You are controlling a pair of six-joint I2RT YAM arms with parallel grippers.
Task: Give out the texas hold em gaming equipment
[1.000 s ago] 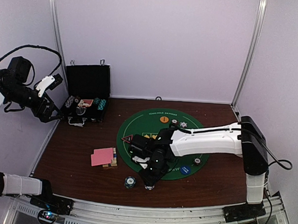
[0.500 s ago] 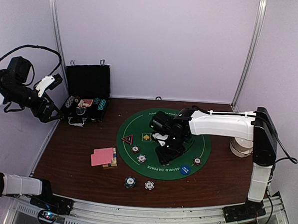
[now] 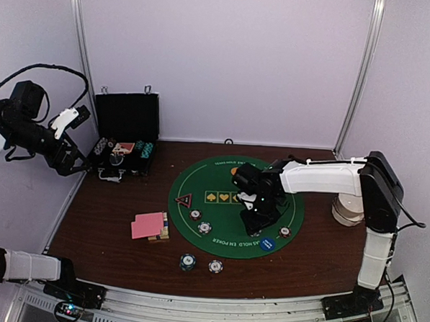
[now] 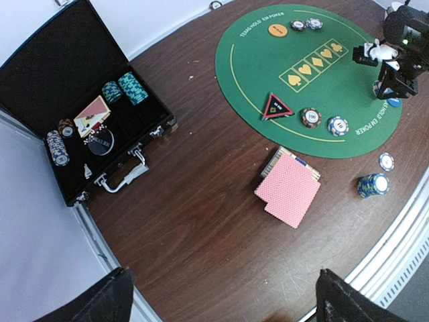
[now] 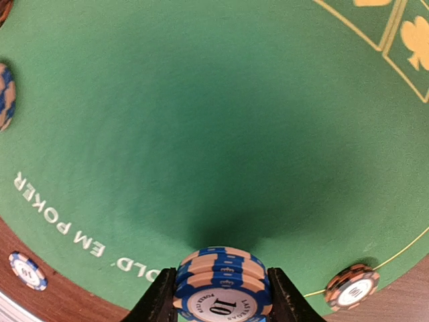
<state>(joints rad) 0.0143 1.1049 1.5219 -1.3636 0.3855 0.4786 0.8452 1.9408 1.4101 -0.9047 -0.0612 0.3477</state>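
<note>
The right arm has swung back from the near edge of the green mat [image 3: 192, 180], where it was bent low a second ago. The right gripper [image 3: 252, 222] now hangs over the mat's right-centre, near the printed row of suits. Its wrist view shows the fingers clamped on a chip stack [image 5: 222, 280], blue-and-cream with a ten on the top face, seemingly held clear of the felt. On the bare wood just off the mat's near edge sit a chip pile [image 3: 188, 261] and a single chip [image 3: 215, 265], both where they were. We read this as one share set down and the rest being carried to another seat. A pair of chips [image 3: 205, 227] by the triangular marker [image 3: 183, 200] and a lone chip [image 3: 285, 232] near the blue disc [image 3: 267, 244] suggest the round is partly done. The pink-backed cards [image 3: 147, 225] lie in one heap left of the mat, undealt. The left gripper [image 4: 224, 305] has not stirred; it is held high beside the black case [image 3: 126, 131], fingers wide apart and empty. The tabletop [image 3: 104, 220] is dark brown wood, closed in by pale lilac walls [image 3: 227, 61] and slim metal posts [image 3: 361, 75].
</note>
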